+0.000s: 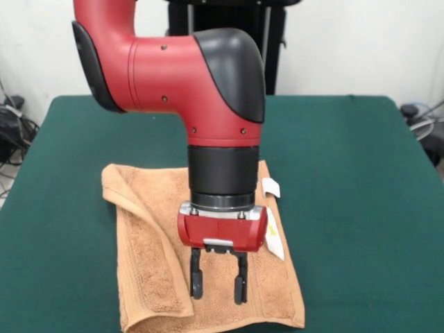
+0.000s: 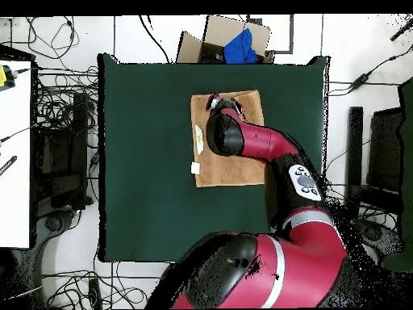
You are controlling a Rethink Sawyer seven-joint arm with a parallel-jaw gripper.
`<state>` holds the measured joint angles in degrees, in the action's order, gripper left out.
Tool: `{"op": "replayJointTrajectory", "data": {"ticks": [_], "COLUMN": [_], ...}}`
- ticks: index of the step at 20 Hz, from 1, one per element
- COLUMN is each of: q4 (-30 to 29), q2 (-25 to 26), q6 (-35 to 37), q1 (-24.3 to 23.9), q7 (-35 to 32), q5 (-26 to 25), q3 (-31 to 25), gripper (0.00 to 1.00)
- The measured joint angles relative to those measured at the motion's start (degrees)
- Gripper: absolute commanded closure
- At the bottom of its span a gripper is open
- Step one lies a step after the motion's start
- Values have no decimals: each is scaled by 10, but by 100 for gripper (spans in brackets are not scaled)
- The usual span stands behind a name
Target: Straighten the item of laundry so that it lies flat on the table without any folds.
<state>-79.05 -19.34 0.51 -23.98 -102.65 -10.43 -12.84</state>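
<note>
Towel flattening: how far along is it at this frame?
Mostly spread: the towel lies flat on the green table along its tagged edge. In hand: the open gripper hangs over it, holding nothing. Left: a flap on the opposite edge lies doubled over and needs unfolding.

This is a robotics lab. A green felt table [image 2: 153, 161] stands on a pale tiled floor [image 2: 73, 270] strewn with black cables [image 2: 60, 105]. At three o'clock of the table sit dark equipment stands [image 2: 355, 141]; at twelve, an opened cardboard box [image 2: 218, 36]; at nine, a white bench [image 2: 14, 153]. The red Sawyer arm [image 2: 266, 145] reaches over from six o'clock.
</note>
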Motion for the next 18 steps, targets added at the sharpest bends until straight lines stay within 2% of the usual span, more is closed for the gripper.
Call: {"op": "replayJointTrajectory", "data": {"ticks": [8, 18], "q4": [-2, -2], "q2": [-22, -15], "q6": [12, 12], "q1": [-7, -8], "q7": [0, 0], "q5": [0, 0], "q3": [0, 0], "gripper": [0, 0]}}
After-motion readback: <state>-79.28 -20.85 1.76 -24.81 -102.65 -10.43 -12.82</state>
